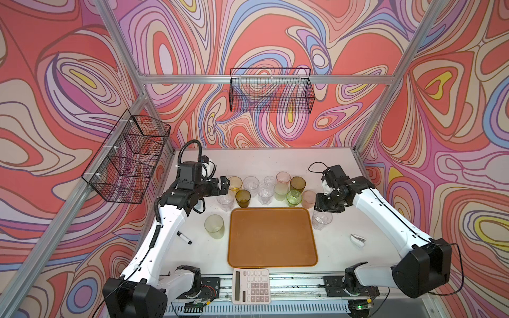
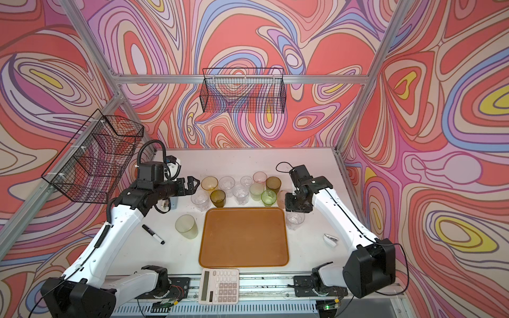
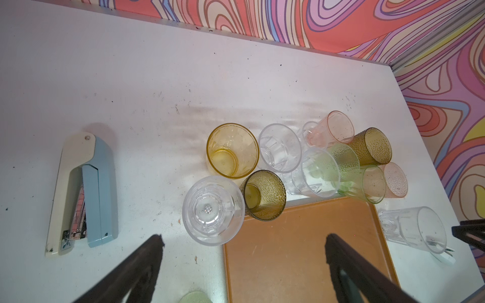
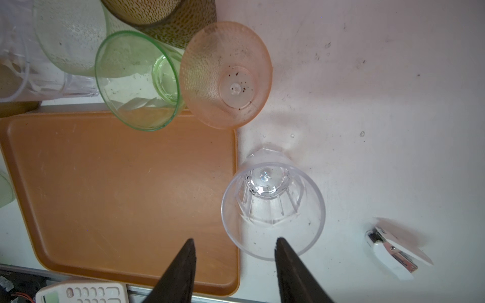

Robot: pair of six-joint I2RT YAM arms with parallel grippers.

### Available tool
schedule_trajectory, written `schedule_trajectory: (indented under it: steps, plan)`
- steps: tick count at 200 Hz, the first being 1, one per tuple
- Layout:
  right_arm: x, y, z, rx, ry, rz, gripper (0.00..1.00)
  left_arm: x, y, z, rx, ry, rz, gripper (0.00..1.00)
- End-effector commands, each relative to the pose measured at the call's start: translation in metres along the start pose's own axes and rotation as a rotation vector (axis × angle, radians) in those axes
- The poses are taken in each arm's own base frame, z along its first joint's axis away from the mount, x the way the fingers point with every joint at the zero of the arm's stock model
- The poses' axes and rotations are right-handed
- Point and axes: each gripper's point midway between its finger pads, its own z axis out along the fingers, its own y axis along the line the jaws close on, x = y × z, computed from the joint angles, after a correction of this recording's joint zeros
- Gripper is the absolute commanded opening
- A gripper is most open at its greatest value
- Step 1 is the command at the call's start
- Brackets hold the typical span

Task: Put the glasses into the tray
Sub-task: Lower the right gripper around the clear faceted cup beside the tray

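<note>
- Right gripper [image 4: 233,240] is hanging over the clear glass [image 4: 273,210] just beside the tray's right edge. Its jaws are partly spread and straddling the glass's tray-side wall; I cannot tell whether they are touching it.
- Left gripper [image 3: 242,237] is hovering at the left end of the glass cluster with its jaws spread wide, gripping nothing.
- One white table [image 1: 275,162] is carrying everything.
- Two black wire baskets [image 1: 271,90] are hanging on the walls, one at the back and one at the left.
- One tray [image 1: 272,236] is lying flat in the middle of the table.
- One pale pink calculator [image 1: 250,286] is sitting just beside the tray's near edge.
- Thirteen glasses [image 1: 265,194] are standing upright on the table, all outside the tray.
  - Eleven are clustering beyond its far edge, a pale green glass [image 1: 214,226] is standing to its left, and the clear one is standing to its right.
  - By colour, they are showing as five clear, two olive-brown, two pink, two pale green, one amber and one bright green.
- Two staplers are lying on the table: a blue-and-cream stapler [image 3: 81,194] left of the cluster and a small white stapler [image 1: 358,239] right of the tray.
- One black marker [image 1: 184,238] is lying left of the pale green glass.
</note>
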Motion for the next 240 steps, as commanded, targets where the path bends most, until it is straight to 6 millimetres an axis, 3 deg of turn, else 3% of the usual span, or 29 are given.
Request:
schedule_trajectory:
  steps: [1,102,240]
  plan:
    - [0.008,0.002,0.009,0.022,0.026,-0.018,0.48,0.001,-0.001,0.000,0.002,0.001,-0.003,0.99]
    - [0.031,0.012,0.035,0.057,0.094,-0.084,0.32,0.002,-0.001,0.002,0.006,0.009,-0.009,0.99]
    - [0.026,0.007,0.058,0.110,0.098,-0.097,0.20,0.004,-0.001,0.006,0.009,0.023,-0.016,0.99]
